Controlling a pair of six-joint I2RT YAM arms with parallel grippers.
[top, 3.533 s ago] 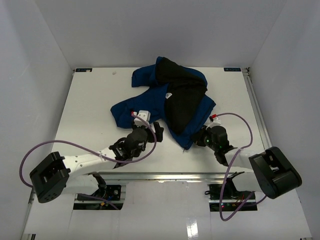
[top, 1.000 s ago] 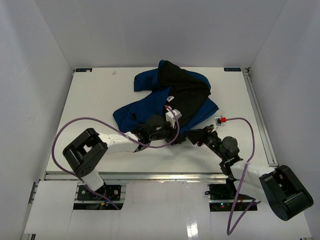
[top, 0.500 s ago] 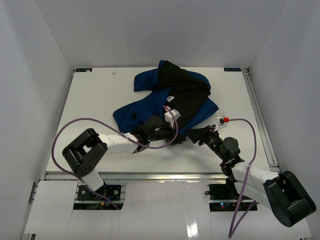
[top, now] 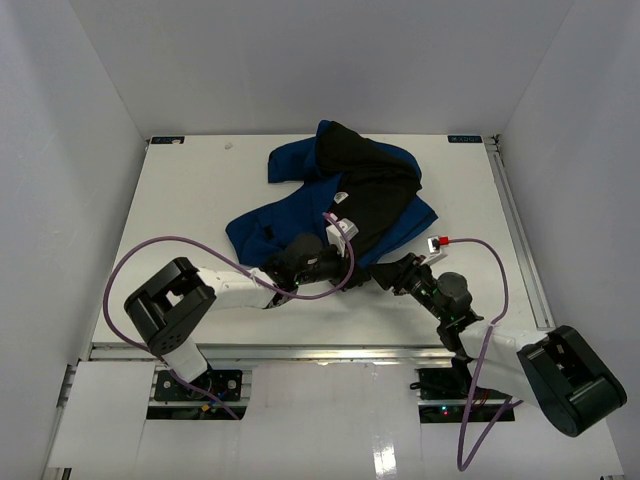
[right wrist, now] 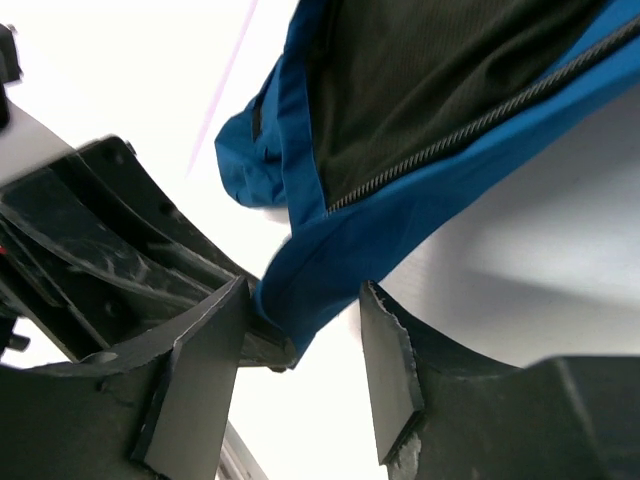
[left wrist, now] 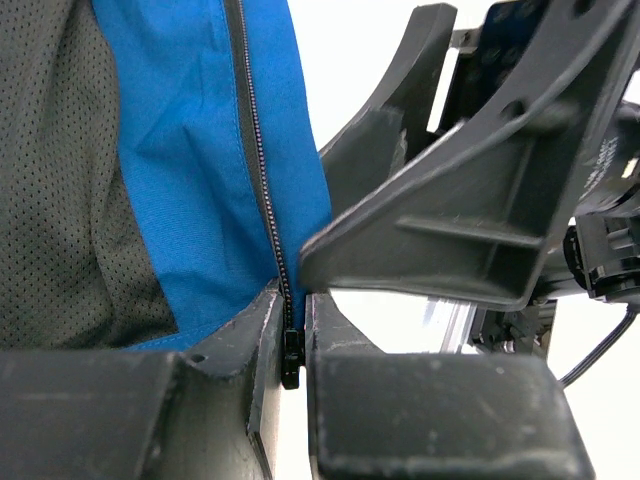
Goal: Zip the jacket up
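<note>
The royal-blue jacket (top: pixel 300 215) lies crumpled mid-table with its black lining (top: pixel 372 195) turned up. My left gripper (top: pixel 352 268) is at the jacket's near hem. In the left wrist view it (left wrist: pixel 293 335) is shut on the bottom end of the black zipper (left wrist: pixel 262 190), whose teeth run up the blue front edge. My right gripper (top: pixel 386 275) faces it from the right. In the right wrist view its jaws (right wrist: pixel 300 365) stand open around the hanging blue hem corner (right wrist: pixel 310 270), and the right finger (right wrist: pixel 385 370) is clear of the cloth. The other zipper row (right wrist: pixel 470 125) runs along the lining.
My two grippers are nearly touching at the hem; the right one's fingers (left wrist: pixel 450 200) fill the left wrist view. A purple cable (top: pixel 180 245) loops over the table to the left. The table's near rail (top: pixel 320 350) is close behind both wrists.
Over the last second the right gripper has edged left, closer to the hem corner and the left gripper. The left gripper keeps its hold and has barely moved.
</note>
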